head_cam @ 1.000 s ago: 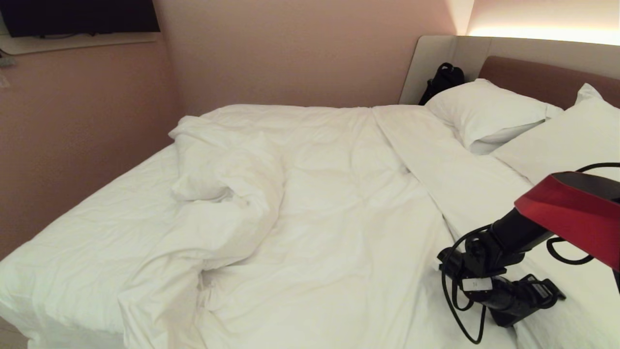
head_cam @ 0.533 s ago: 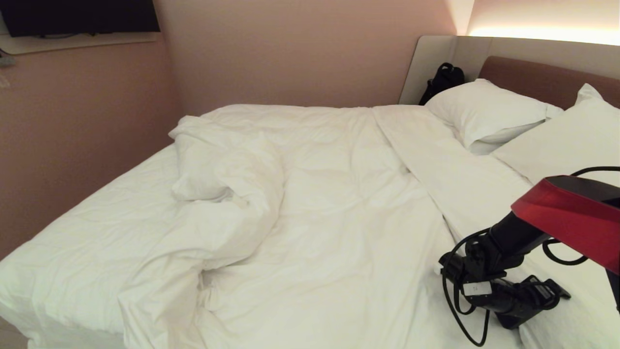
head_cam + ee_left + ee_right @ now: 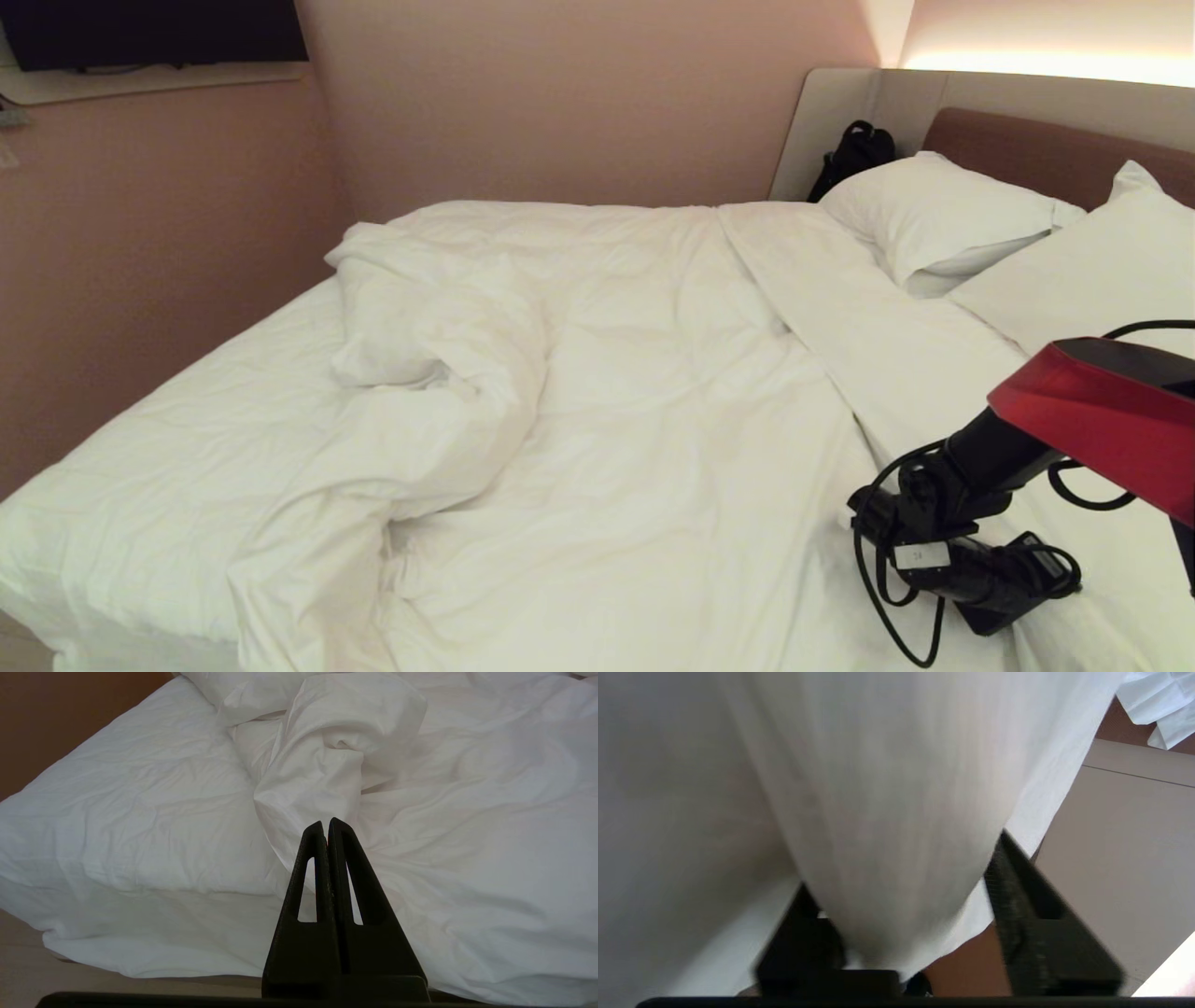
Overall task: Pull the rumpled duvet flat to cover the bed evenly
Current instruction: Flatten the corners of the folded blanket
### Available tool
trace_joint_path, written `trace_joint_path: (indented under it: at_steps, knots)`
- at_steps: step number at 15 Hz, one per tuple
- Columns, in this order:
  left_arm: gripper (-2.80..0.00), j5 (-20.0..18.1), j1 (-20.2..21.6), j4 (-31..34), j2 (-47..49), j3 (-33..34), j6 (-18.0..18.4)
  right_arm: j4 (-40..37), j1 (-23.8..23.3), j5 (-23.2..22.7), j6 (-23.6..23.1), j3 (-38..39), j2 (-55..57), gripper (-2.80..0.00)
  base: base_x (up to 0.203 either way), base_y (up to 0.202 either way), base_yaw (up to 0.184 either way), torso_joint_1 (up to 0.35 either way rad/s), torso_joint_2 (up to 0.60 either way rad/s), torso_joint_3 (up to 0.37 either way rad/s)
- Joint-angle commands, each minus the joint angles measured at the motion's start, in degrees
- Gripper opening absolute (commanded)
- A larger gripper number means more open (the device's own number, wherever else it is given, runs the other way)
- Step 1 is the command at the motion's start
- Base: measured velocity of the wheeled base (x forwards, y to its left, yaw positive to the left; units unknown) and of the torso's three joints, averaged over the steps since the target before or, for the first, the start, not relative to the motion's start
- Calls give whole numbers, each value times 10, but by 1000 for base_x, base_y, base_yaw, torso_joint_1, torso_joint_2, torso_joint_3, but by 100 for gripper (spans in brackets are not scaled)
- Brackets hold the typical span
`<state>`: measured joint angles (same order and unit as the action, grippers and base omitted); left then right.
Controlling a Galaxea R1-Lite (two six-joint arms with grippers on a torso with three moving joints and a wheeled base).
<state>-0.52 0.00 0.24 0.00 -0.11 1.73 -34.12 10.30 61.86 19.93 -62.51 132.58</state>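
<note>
Still at about the same height, right gripper straddles the duvet edge, jaws apart around it.

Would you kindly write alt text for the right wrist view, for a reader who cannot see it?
A thick fold of the white duvet fills the space between the right gripper's two black fingers, which stand apart on either side of it. Beside it, the beige wall panel behind the headboard shows.
</note>
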Motion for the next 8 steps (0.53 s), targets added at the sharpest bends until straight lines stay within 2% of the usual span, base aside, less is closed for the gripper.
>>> trace_joint_path:
  at_steps: [1,3,6,8]
  knots:
    - [-280,0,0,0,0,-1,0,-2,0,2,1,0,-4,-280,0,0,0,0,0,0]
    - [-280,0,0,0,0,0,0,-2,0,-4,4,0,-5,-280,0,0,0,0,0,0]
    - [-280,0,0,0,0,0,0,-3,0,-77,6,-2,-30,-280,0,0,0,0,0,0]
    - [-280,0,0,0,0,0,0,-17,0,-107,2,-1,-57,-280,0,0,0,0,0,0]
